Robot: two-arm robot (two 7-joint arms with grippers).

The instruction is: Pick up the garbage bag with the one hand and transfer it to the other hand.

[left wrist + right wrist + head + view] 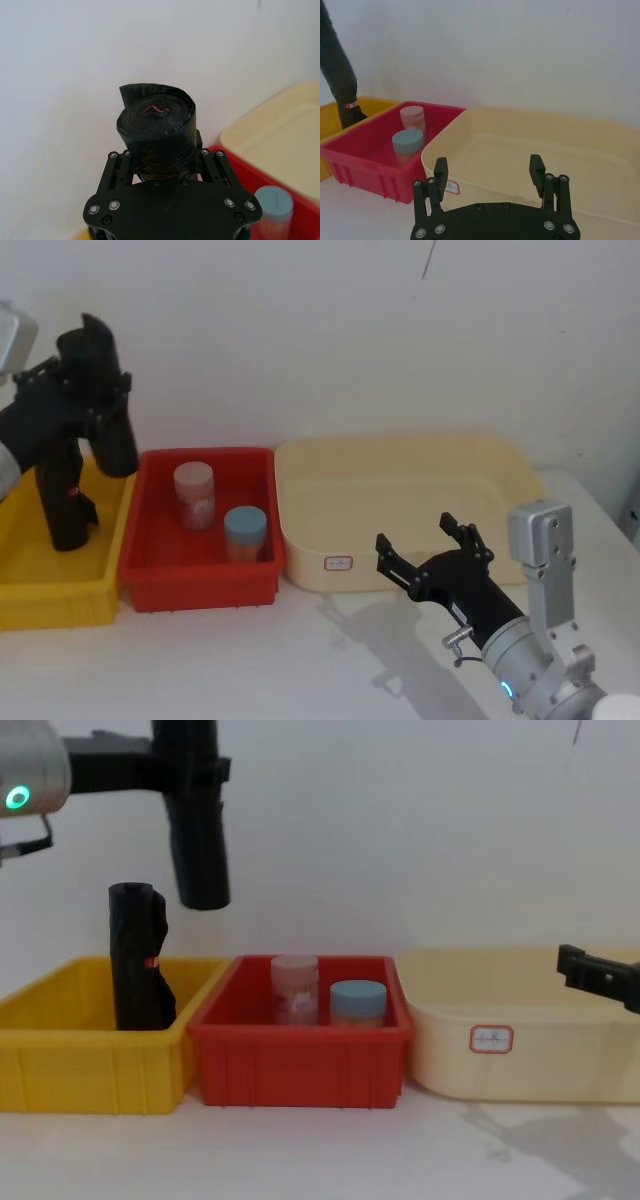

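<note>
The garbage bag (110, 410) is a smooth black roll hanging upright in the air above the yellow bin (60, 595). My left gripper (97, 380), on the green-ringed arm, is shut on its upper part. From the chest it shows high up (197, 840), its lower end well above the bin rim. The left wrist view looks down on the roll's top end (156, 120) between the fingers (114, 160). My right gripper (420, 538), on the blue-ringed arm, is open and holds nothing, low at the front right before the cream tray (400, 460), far from the bag.
A second, lumpier black roll with a red mark (138, 960) stands in the yellow bin (90, 1060). The red bin (200, 590) in the middle holds a pink jar (195, 495) and a blue-lidded jar (245, 532). A white wall stands close behind the bins.
</note>
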